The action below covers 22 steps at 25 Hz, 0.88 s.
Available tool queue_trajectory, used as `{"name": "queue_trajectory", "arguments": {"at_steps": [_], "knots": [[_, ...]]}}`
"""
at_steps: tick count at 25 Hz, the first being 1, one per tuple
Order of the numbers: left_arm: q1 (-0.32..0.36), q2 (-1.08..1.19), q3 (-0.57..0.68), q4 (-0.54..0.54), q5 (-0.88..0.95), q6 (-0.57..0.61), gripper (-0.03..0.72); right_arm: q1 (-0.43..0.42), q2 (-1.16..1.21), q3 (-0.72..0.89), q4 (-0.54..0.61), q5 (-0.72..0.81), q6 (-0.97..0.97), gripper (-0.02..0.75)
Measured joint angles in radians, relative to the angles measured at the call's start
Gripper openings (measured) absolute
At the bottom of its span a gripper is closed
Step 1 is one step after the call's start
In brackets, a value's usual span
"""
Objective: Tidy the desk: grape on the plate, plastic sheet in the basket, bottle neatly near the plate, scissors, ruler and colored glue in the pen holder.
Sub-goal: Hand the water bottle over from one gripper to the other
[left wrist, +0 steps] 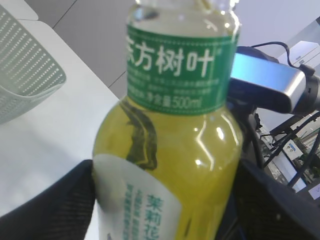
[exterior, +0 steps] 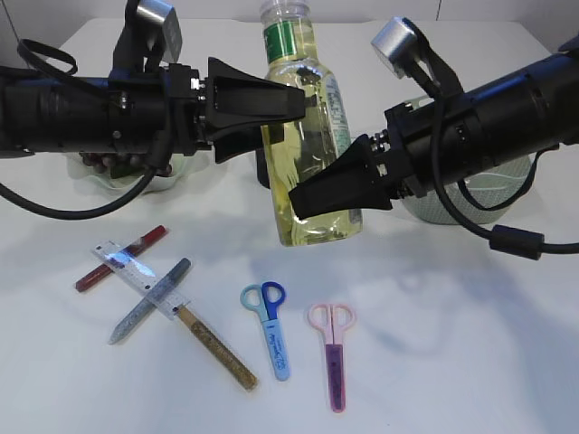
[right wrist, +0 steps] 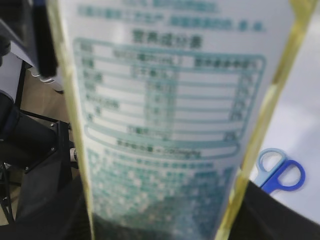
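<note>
My right gripper [exterior: 303, 194] clamped the bottle [exterior: 312, 136] upright; my left gripper [exterior: 271, 113] flanked it at nine o'clock, fingers wide.

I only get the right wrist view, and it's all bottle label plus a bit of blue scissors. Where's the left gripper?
Observer: The left gripper straddles the bottle, higher up than your right gripper. I can't tell if it's clamped.
Operator: Is the bottle upright?
Observer: No, in the exterior view it leans with its cap toward the left.
Operator: Anything else near those blue scissors?
Observer: Pink scissors lie beside the blue scissors, not touching them.
</note>
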Motion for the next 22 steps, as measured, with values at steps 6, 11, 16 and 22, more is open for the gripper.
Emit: {"name": "queue_trajectory", "arguments": {"at_steps": [6, 11, 16, 22], "knots": [[-0.002, 0.000, -0.016, 0.012, -0.002, 0.004, 0.615, 0.013, -0.005, 0.000, 0.007, -0.002, 0.009, 0.455], [-0.003, 0.006, -0.038, 0.016, 0.007, 0.032, 0.607, 0.017, -0.021, -0.002, 0.009, -0.012, 0.025, 0.455], [-0.004, 0.023, -0.072, 0.016, 0.031, 0.063, 0.605, 0.023, -0.037, -0.002, 0.011, -0.025, 0.030, 0.454], [-0.027, 0.073, -0.114, 0.015, 0.060, 0.096, 0.606, 0.029, -0.039, -0.002, 0.004, -0.035, 0.038, 0.454]]}}
